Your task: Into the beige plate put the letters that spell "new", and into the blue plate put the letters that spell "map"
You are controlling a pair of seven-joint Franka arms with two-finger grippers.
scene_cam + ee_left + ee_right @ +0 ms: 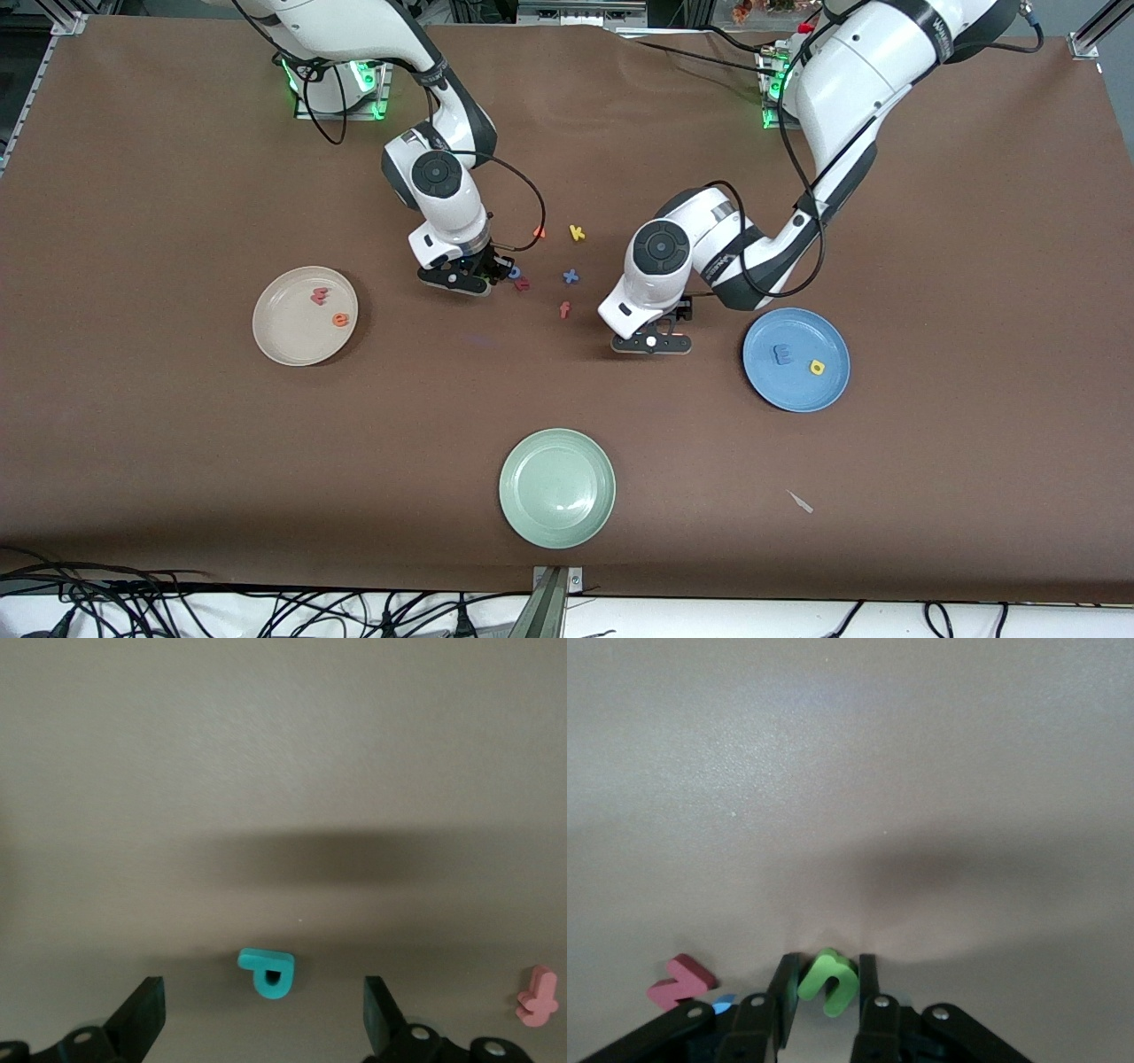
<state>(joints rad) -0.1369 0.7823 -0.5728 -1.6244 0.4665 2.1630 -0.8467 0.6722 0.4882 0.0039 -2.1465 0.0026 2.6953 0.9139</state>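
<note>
A robotics lab: brown-covered table [177, 461] on aluminium framing, loose cables [133, 607] along its edge.

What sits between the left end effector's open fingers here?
A small teal foam letter p lies on the brown table between the left end effector's open fingers, untouched by either. The left wrist view shows this.

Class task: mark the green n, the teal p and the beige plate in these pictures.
green n [827, 981]: right wrist view, on its arch.
teal p [268, 971]: left wrist view, on its loop.
beige plate [282, 341]: front view, on its bare floor.
</note>
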